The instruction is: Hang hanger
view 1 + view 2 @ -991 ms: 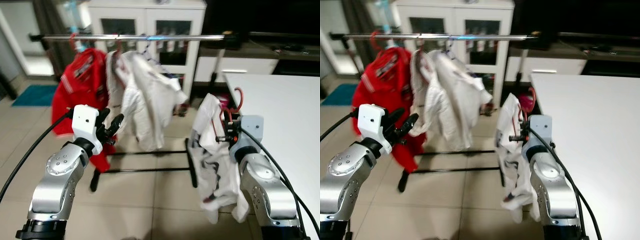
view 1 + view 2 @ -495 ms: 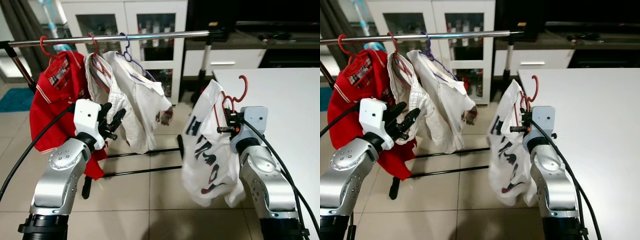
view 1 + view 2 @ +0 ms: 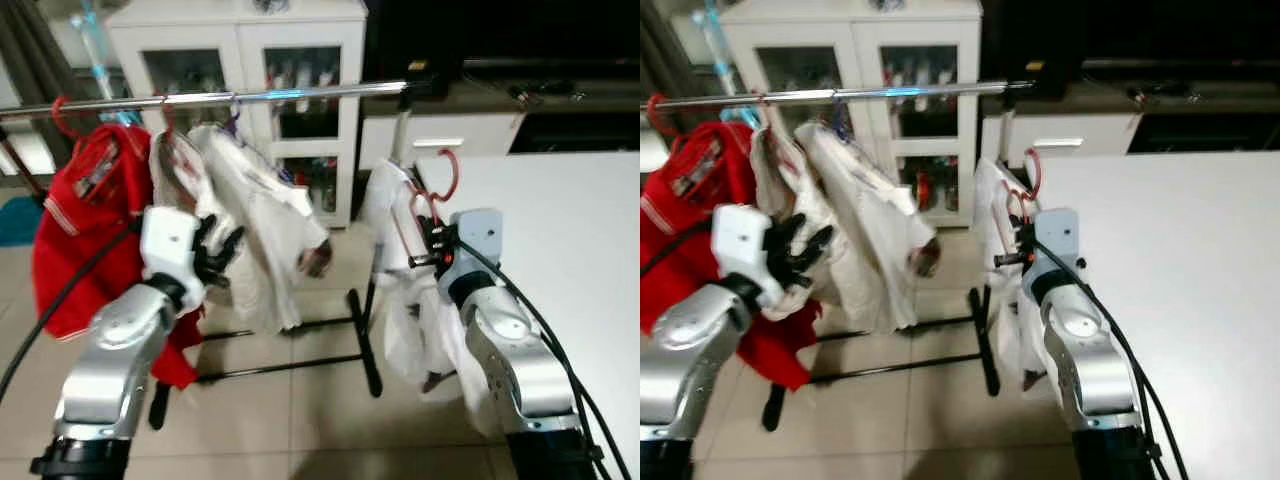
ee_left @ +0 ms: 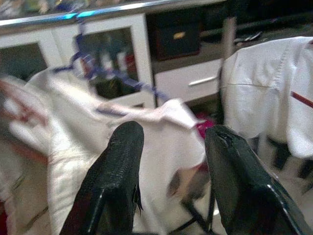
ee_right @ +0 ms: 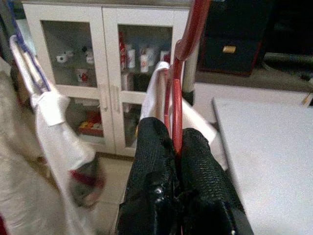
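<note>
right gripper (image 5: 176, 147): fingers pinch red hanger (image 5: 188, 36), white shirt (image 3: 405, 300) below | left gripper (image 4: 171, 181): fingers apart, empty, hung white shirts (image 4: 117, 127) beyond

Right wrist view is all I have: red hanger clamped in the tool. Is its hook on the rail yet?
Observer: No. The red hanger hangs below the rail, beside the table.
Operator: Is there free rail?
Observer: Yes, a bare stretch right of the white shirt.
Operator: Left tool?
Observer: The left tool is open, raised before the shirts, holding nothing.
</note>
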